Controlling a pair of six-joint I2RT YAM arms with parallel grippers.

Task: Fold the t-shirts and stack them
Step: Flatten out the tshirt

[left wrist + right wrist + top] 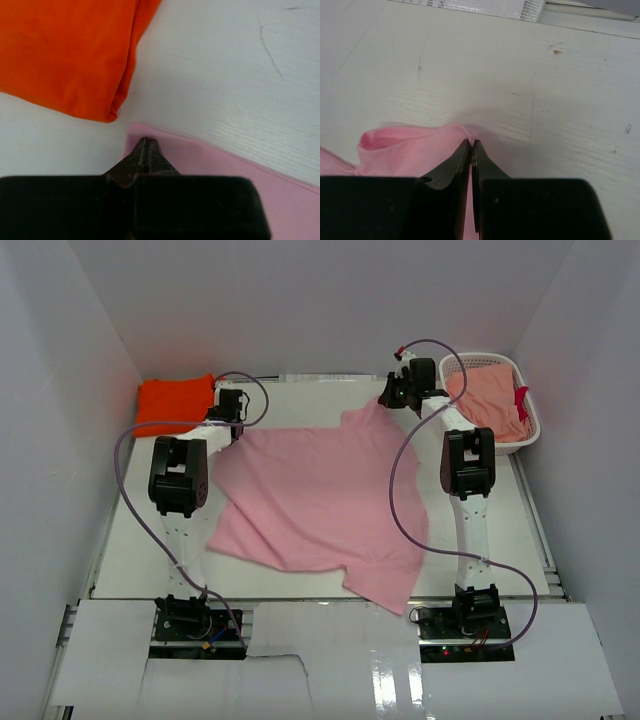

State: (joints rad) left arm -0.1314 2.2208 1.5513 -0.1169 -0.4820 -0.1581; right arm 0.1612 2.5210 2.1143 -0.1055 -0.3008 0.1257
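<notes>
A light pink t-shirt (320, 500) lies spread and rumpled across the middle of the table, its near hem folded over. My left gripper (232, 432) is shut on its far left corner; in the left wrist view the shut jaws (146, 142) pinch the pink cloth (225, 170). At the far right corner my right gripper (386, 400) is also shut on the shirt, and there the tips (471, 144) bite a raised fold of pink cloth (400, 150). A bright orange t-shirt (175, 400) sits folded at the back left, just beyond the left gripper (65, 55).
A white lattice basket (528, 435) stands at the back right with a salmon cloth (485, 400) inside; a ridged strip at the table's back edge (485, 6) shows at the top of the right wrist view. White walls close in the table on three sides.
</notes>
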